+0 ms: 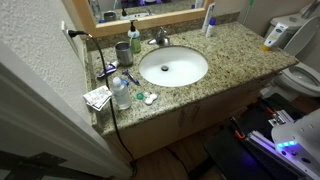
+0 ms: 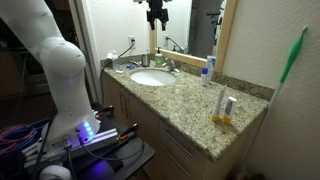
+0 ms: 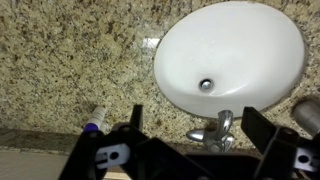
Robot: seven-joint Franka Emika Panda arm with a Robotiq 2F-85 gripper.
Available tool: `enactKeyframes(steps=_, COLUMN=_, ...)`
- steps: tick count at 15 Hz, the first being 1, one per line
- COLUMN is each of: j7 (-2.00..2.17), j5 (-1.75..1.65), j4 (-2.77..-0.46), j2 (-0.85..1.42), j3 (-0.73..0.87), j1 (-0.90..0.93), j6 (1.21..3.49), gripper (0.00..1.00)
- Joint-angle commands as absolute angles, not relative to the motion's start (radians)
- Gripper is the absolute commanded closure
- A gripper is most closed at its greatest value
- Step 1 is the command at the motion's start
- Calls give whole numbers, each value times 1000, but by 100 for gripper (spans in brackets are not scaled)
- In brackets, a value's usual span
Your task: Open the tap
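Note:
The tap (image 3: 213,130) is a small silver faucet with a short spout, standing at the rim of the white oval basin (image 3: 240,45). It also shows in both exterior views (image 1: 160,38) (image 2: 172,65). My gripper (image 3: 198,120) is open, with its two dark fingers on either side of the tap and above it, touching nothing. In an exterior view the gripper (image 2: 157,15) hangs high over the back of the basin (image 2: 150,78). The basin also shows from above (image 1: 172,67).
A green soap bottle (image 1: 134,38) and a grey cup (image 1: 122,52) stand beside the tap. A water bottle (image 1: 120,92) and small toiletries crowd one end of the granite counter (image 1: 235,50). An orange-and-white item (image 2: 225,110) sits at the other end. A mirror is behind.

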State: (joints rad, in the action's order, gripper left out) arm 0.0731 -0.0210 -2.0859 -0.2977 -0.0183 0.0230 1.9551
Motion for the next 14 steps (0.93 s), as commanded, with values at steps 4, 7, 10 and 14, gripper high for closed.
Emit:
enactKeyframes(steps=4, j7=72, j5=-96, j4=-2068, j2=-221, j3=-45, j1=16, j6=1953, gripper=0)
enactKeyframes(steps=7, j7=25, j5=-82, j4=-1996, j2=-49, j3=-60, j1=47, j6=1982, gripper=0)
enactKeyframes(steps=10, j7=55, j5=-73, j4=-1906, j2=80, j3=-84, j1=73, j6=2072, gripper=0)
enactKeyframes(steps=14, j7=109, j5=-73, j4=-1889, j2=105, j3=-82, j1=90, j6=2120, gripper=0)
